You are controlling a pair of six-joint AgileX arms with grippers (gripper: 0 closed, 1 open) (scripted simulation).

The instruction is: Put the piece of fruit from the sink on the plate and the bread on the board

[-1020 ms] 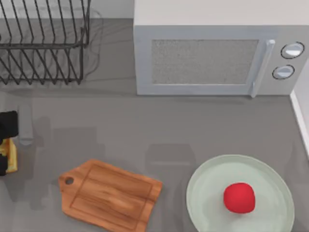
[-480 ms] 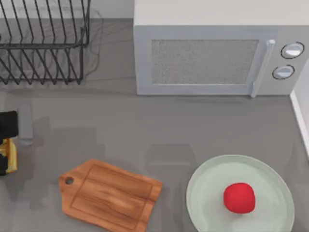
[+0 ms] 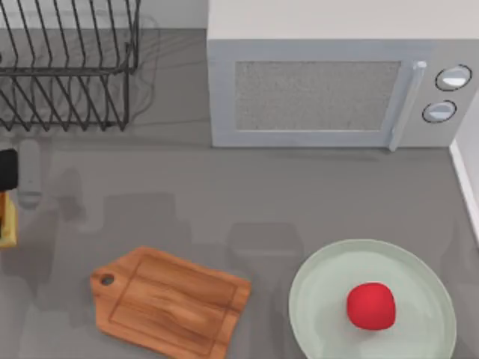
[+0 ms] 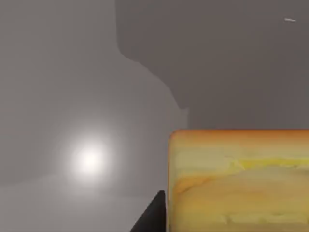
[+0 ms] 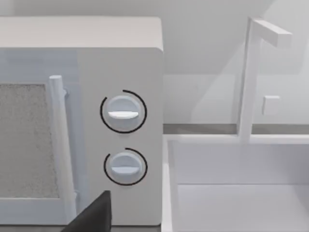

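The red piece of fruit [image 3: 371, 305] lies on the pale green plate [image 3: 318, 288] at the front right. The wooden board [image 3: 168, 303] lies bare at the front left, its handle pointing left. At the table's far left edge my left gripper [image 3: 4, 200] holds the bread [image 3: 6, 222], which is partly cut off by the frame. In the left wrist view the bread [image 4: 239, 179] sits close up beside one dark finger [image 4: 153, 215], above grey counter. One dark finger [image 5: 94, 215] of my right gripper shows in front of the microwave.
A white microwave [image 3: 329, 90] stands at the back, a black wire dish rack [image 3: 67, 67] at the back left. A white sink [image 5: 231, 193] with a faucet [image 5: 251, 72] lies right of the microwave. Grey counter lies open between the board and the microwave.
My left gripper with the bread has moved toward the back and slightly left, so less of the bread shows. The fruit, plate and board have not moved.
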